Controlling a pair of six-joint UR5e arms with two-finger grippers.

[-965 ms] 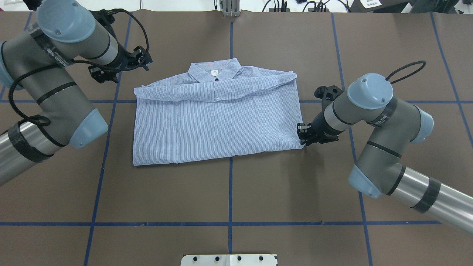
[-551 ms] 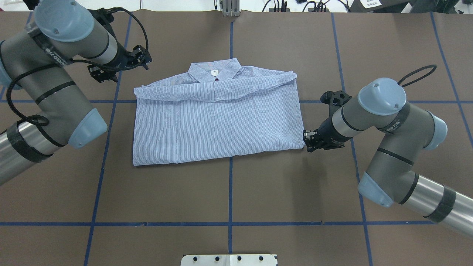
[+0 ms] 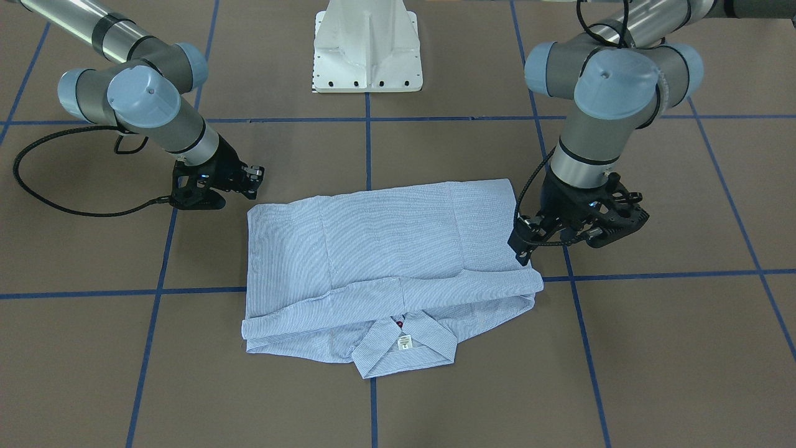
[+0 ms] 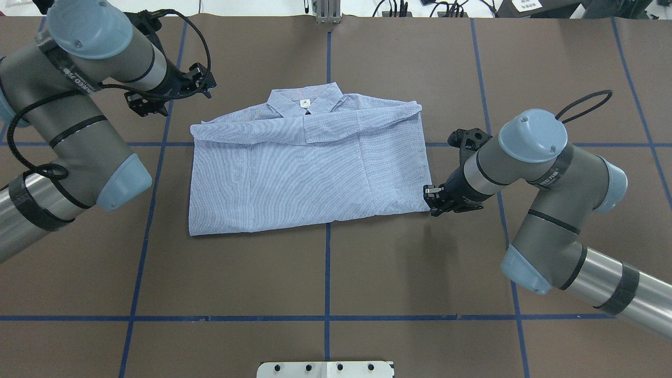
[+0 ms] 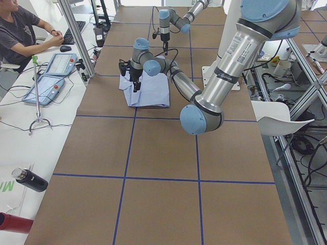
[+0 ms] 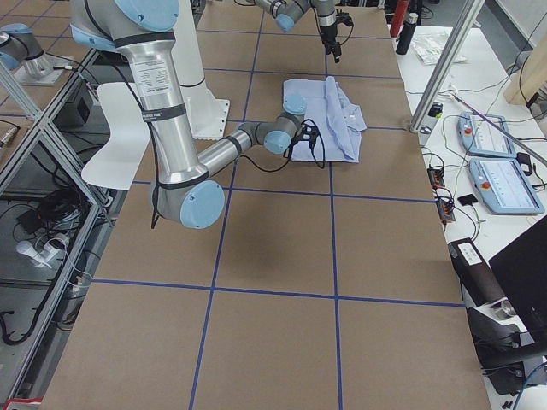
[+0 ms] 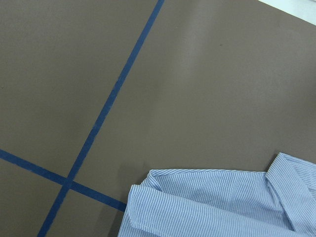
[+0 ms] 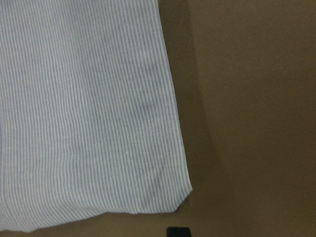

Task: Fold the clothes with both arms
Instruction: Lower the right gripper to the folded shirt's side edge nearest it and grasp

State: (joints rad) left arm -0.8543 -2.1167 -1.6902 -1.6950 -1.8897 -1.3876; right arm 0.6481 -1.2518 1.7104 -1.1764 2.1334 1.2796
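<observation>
Left hand point(image 4: 205, 86) hangs above the counter point(image 4: 325, 273), off the far left corner of the folded striped shirt point(image 4: 310, 173), which lies flat at centre. Right hand point(image 4: 429, 200) sits at the shirt's near right corner. Neither hand's opening can be told.

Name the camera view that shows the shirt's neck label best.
The exterior front-facing view: the neck label faces that camera, close up, inside the collar of the shirt. The overhead exterior view shows it smaller, at the shirt's far edge. Both side views are too distant to make it out, and neither wrist view includes it.
</observation>
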